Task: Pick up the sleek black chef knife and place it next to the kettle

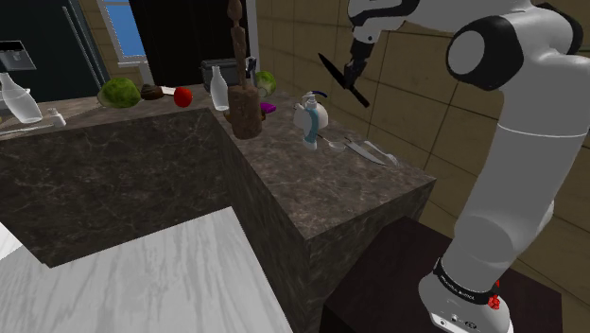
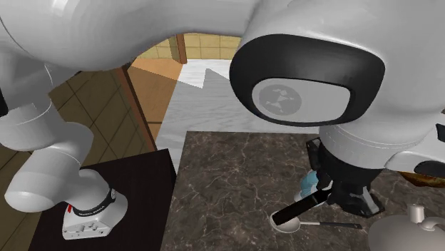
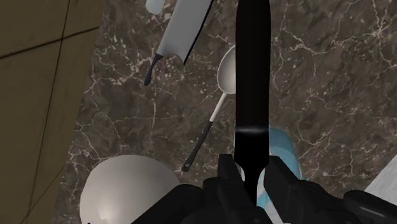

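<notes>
There were one black knife (image 1: pixel 333 68), one kettle (image 1: pixel 312 120), one spoon (image 3: pixel 226 70), one cleaver (image 3: pixel 184 28), two bottles (image 1: pixel 219 87) (image 1: pixel 17 100) and one red tomato (image 1: pixel 182 96).

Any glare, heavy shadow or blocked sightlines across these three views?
Wrist view: a pale highlight band crosses the black knife just above the end effector clasping it. Shoulder view: dim, the counter reads dark, with a pure black area at the top. Second exterior view: the white arm stands close in front, hiding much of the counter.
</notes>
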`<state>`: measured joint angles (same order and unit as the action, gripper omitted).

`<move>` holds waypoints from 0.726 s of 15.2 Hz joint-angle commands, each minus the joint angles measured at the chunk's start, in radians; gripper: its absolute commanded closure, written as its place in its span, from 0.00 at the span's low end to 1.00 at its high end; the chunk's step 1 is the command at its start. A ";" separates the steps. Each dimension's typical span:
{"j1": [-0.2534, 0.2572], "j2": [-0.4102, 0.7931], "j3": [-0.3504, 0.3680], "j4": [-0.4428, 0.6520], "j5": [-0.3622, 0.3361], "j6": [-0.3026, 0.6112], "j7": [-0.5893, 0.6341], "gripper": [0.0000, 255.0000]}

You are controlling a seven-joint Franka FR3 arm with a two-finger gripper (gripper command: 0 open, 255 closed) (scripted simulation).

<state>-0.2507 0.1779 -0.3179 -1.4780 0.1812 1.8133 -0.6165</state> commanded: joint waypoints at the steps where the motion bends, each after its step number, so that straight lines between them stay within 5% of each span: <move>1: -0.035 0.092 -0.012 0.124 0.037 -0.041 -0.038 1.00; 2: -0.052 0.128 -0.014 0.174 0.051 -0.059 -0.050 1.00; 11: -0.039 0.106 -0.010 0.022 0.047 0.071 -0.065 1.00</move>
<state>-0.2904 0.2851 -0.3279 -1.4407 0.2281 1.8696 -0.6792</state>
